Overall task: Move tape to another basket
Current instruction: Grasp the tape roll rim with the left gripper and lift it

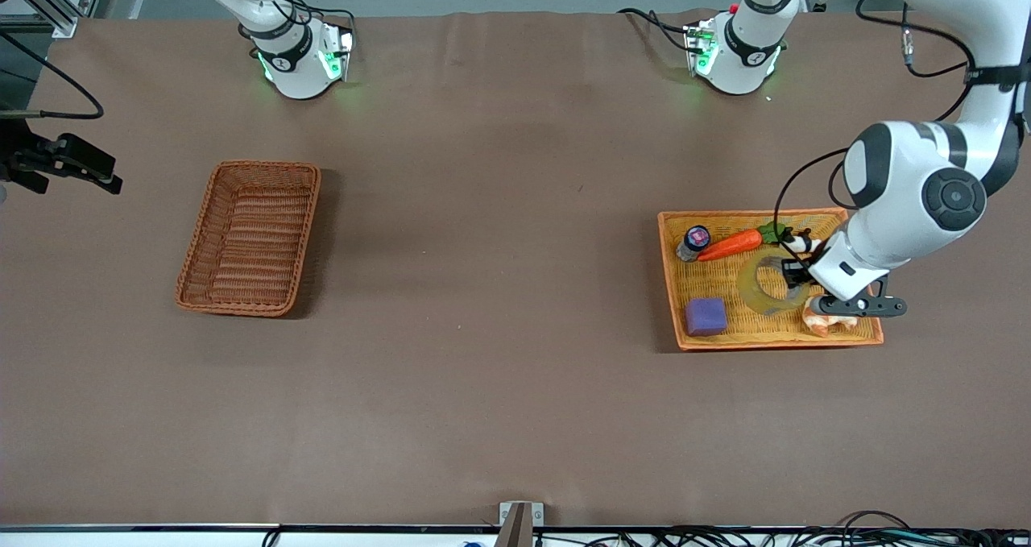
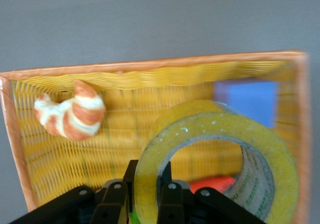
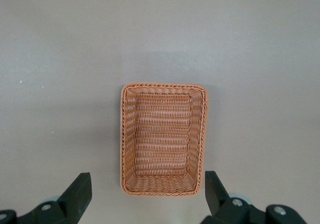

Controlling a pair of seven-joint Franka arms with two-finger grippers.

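Yellowish translucent tape [image 2: 220, 154] is pinched by your left gripper [image 2: 144, 196]: in the left wrist view its jaws clamp the roll's wall, one finger outside the ring and one inside the grey core. The roll stands on edge, tilted, over the bright orange-yellow tray [image 1: 672, 273] at the left arm's end of the bench [image 1: 499, 289]; it's lifted clear of the tray floor. In the front view the tape [image 1: 765, 285] sits about mid-tray with the left gripper [image 1: 793, 277] at its rim. Also in the tray: an orange carrot [image 1: 729, 245] with green top, farther from the front camera than the tape; a small dark jar [image 1: 693, 242] just beside the carrot tip, toward the right arm's end of the tray; a purple block [image 1: 705, 317] nearer the front camera, in the tray corner; and a croissant-like pastry [image 2: 70, 111] lying against the tray wall nearest the front camera, partly under the arm's wrist in the front view. The reddish-brown wicker basket [image 1: 250, 237] sits well apart from the tray, toward the right arm's end of the bench, nothing in it. Your right gripper [image 3: 147, 196] hangs over the bench with the basket [image 3: 164, 139] straight below its camera, jaws spread wide, holding nothing. In the front view the right gripper [image 1: 68, 164] shows at the picture's edge, off to the side of the basket; that arm waits.
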